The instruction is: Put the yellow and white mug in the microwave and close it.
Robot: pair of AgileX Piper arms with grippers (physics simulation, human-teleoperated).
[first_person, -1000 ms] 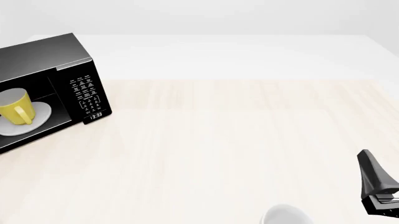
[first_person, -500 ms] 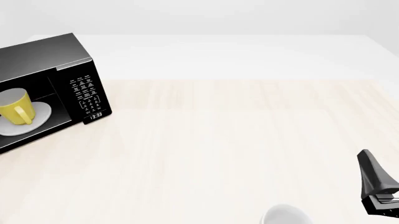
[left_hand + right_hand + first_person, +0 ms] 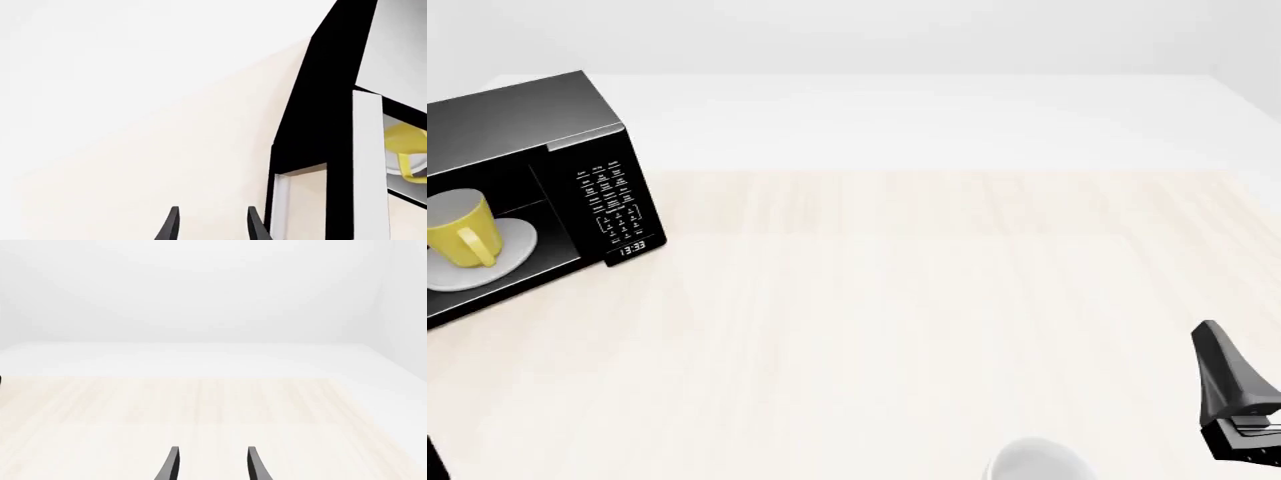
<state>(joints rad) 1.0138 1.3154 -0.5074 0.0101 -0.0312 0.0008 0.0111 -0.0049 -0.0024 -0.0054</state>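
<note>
Both grippers are parted and empty: left gripper (image 3: 210, 225) beside the open door (image 3: 337, 170), right gripper (image 3: 210, 465) over bare table (image 3: 934, 300). One mug (image 3: 457, 228) already sits inside the one microwave (image 3: 527, 190) at the front view's left edge; I judge only closing remains.

- The microwave (image 3: 527, 190) is cut off at the front view's left edge — its door is not seen there.
- A white rounded object (image 3: 1038, 462) is cropped at the bottom edge.
- The keypad (image 3: 611, 202) lettering is too small to be read.
</note>
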